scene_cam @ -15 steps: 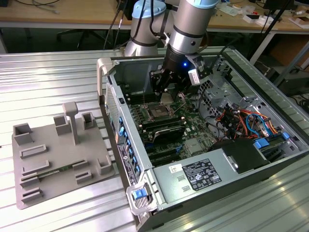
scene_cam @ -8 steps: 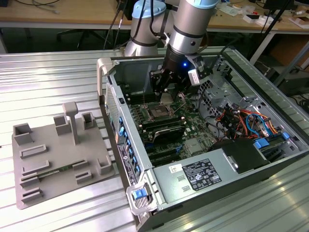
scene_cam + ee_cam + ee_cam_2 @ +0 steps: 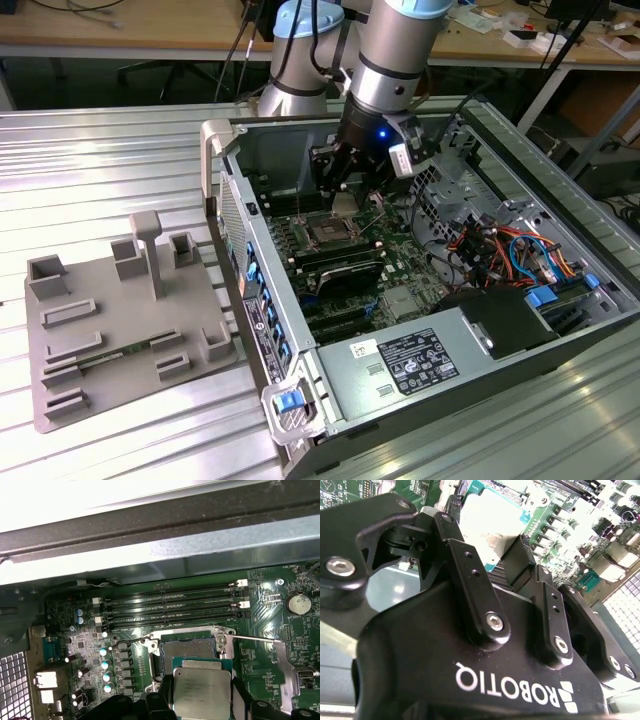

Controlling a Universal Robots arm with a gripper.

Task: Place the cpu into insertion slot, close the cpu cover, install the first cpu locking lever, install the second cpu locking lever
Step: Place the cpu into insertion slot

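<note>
Cpu (image 3: 202,687) sits between the two black fingers (image 3: 165,700) of the gripper (image 3: 201,702), which is clenched on two opposite edges of it, with the silver-grey top facing the first wrist view. You see the chip held flat, partly over one side of the insertion slot (image 3: 190,647). Whether it touches the slot, you cannot tell. The pin field of the slot lies uncovered, and the cpu cover (image 3: 285,672) stands swung away at the side of it. A thin lever rod (image 3: 255,639) reaches out from one corner of the slot. Just beyond the slot run the long black RAM slots (image 3: 170,607) on the green motherboard (image 3: 280,610). In the exterior view, the gripper (image 3: 343,195) hangs inside the open computer case (image 3: 255,300), close above the insertion slot (image 3: 328,233). At the exterior view's left, a grey fixture tray (image 3: 120,330) lies on the metal table (image 3: 100,160).
</note>
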